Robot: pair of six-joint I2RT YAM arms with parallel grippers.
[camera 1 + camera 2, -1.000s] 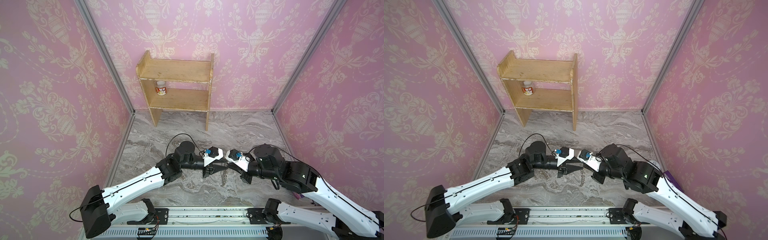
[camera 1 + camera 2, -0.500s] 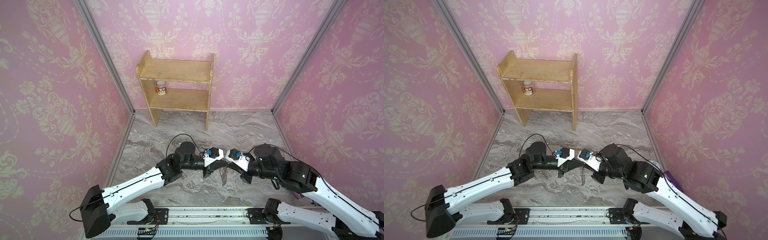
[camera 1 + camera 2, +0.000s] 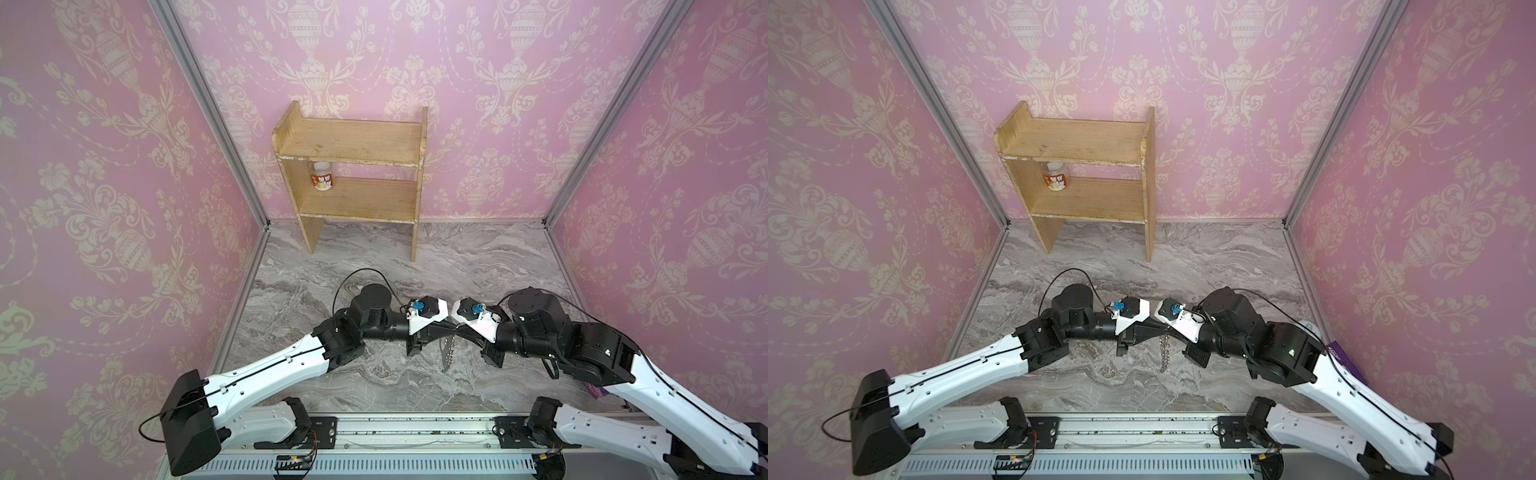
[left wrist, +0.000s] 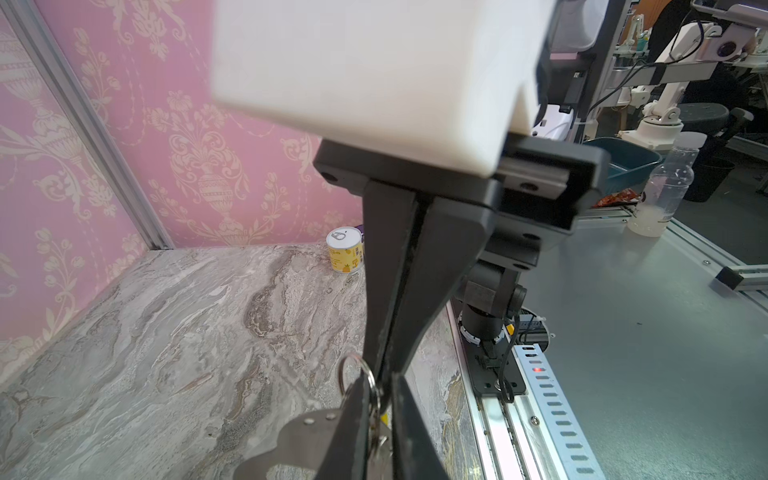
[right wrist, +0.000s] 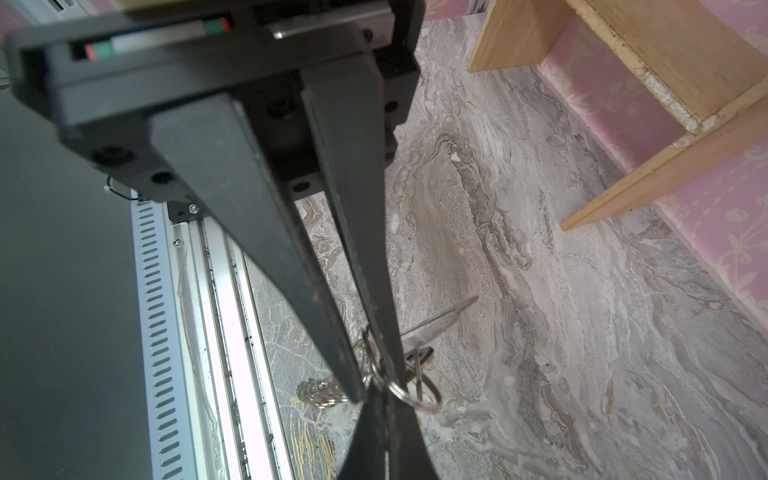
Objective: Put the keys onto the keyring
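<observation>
**Grey plate slung beneath two grippers that meet tip to tip**

The right gripper [image 5: 376,388] and the left gripper [image 4: 384,370] face each other nose to nose above the bench [image 3: 374,270]. The right jaws are clenched on a split ring [image 5: 401,391] at the straight edge of the keyring [image 3: 446,353]. The plate therefore dangles directly under the jaws, nearly edge-on in the top right view and clear of the bench. Hung this way, its weight probably steadies the ring and presents it to the opposite arm.

The left jaws are drawn together to a thin seam right against that ring. What they pinch, if anything, is hidden behind the right fingers [image 4: 353,436].

Between those fingers shows a sliver of the yellow key [image 4: 384,419], touching the ring cluster. It is judged to be the piece in work; whether it is threaded cannot be told. A small dark oblong [image 5: 423,354] just beyond the right jaws may be the black key, but it is too blurred to confirm.

Well apart from the jaws, a yellow can [image 4: 345,251] stands by the wall. Far behind them a wooden shelf [image 3: 353,199] holds a jar [image 3: 322,179], leaving the working space free.
</observation>
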